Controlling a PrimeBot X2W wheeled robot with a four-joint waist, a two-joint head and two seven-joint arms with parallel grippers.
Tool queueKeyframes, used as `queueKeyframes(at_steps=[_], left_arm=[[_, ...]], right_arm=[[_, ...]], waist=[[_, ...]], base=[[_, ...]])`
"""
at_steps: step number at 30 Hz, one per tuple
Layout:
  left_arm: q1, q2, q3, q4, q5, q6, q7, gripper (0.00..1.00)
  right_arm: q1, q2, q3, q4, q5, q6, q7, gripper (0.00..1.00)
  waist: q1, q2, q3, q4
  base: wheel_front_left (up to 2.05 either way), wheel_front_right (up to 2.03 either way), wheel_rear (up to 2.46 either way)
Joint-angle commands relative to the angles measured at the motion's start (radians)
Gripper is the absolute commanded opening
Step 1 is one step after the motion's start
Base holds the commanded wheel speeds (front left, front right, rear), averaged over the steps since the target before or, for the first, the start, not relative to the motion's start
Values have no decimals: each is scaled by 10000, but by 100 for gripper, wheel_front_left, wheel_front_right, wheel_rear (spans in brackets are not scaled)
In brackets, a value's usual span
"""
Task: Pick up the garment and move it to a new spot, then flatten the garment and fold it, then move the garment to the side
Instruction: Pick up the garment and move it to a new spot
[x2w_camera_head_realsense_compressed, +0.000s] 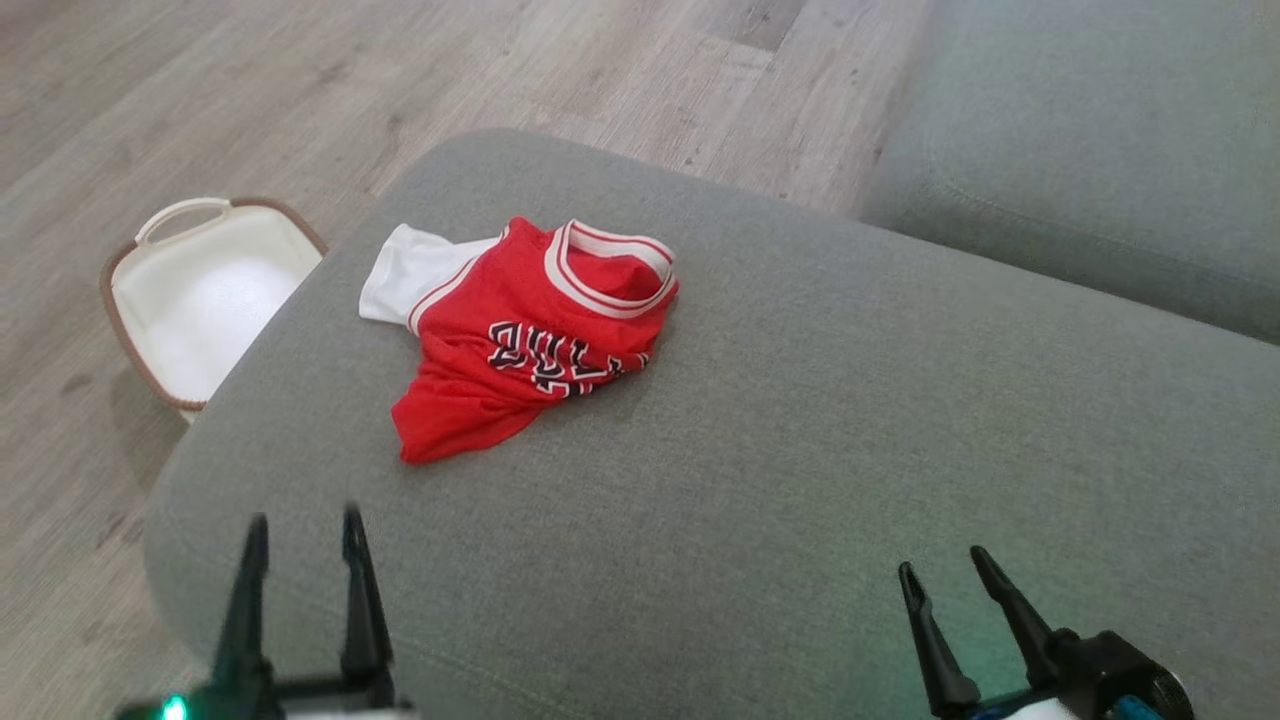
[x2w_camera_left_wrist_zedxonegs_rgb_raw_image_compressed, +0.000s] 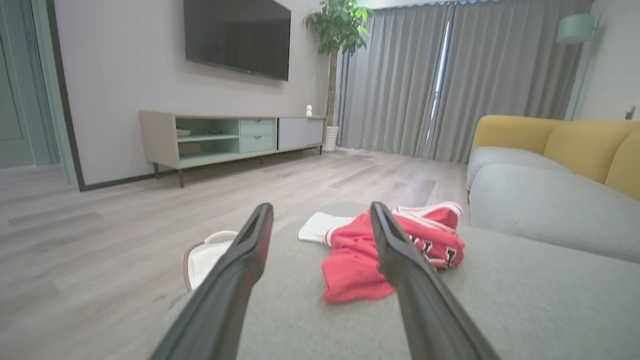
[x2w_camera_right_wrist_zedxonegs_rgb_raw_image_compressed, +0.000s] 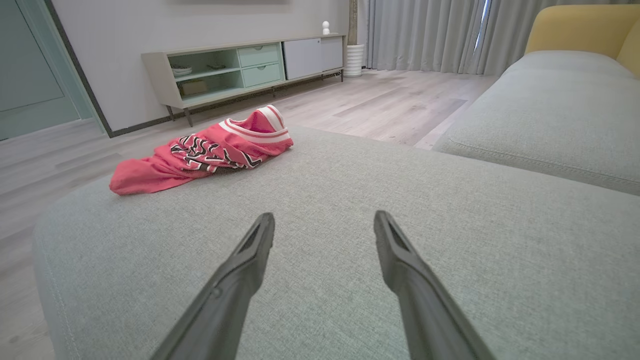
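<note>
The garment (x2w_camera_head_realsense_compressed: 520, 340) is a red jersey with white trim, dark lettering and a white part at its left. It lies crumpled on the grey cushion (x2w_camera_head_realsense_compressed: 800, 420), toward its far left. In the left wrist view the garment (x2w_camera_left_wrist_zedxonegs_rgb_raw_image_compressed: 350, 260) lies ahead, partly behind one finger. The right wrist view has the garment (x2w_camera_right_wrist_zedxonegs_rgb_raw_image_compressed: 200, 155) off to the far left. My left gripper (x2w_camera_head_realsense_compressed: 305, 530) hovers open at the near left, nothing between its fingers. At the near right, my right gripper (x2w_camera_head_realsense_compressed: 945, 565) is open too and holds nothing. Both are well short of the garment.
A white basket with a brown rim (x2w_camera_head_realsense_compressed: 200, 290) stands on the wooden floor (x2w_camera_head_realsense_compressed: 300, 90) left of the cushion. A second grey cushion (x2w_camera_head_realsense_compressed: 1090, 150) rises at the far right. A TV cabinet (x2w_camera_left_wrist_zedxonegs_rgb_raw_image_compressed: 230, 137) stands against the far wall.
</note>
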Motion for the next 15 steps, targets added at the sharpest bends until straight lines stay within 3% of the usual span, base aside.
queueKeyframes(at_steps=[1,8,15], left_arm=[[-1052,118,453,-446,103,-144,-95,100],[-3980,895,797,-105,173,-885,-95,100],[-7500,1387,804,1778,-185,-1501,820,100]], right_arm=[[-425,-274,196,-343,-96,67,-109,100],[-870,-1044,351,-585,-244,67,-109,100],[-1617,-2030,281,-1034,-319,67,-109,100]], waist=[[-1,0,123,90],[-1,0,1403,-356],[-1,0,2923,-1107]], base=[[0,0,0],[0,0,0],[0,0,0]])
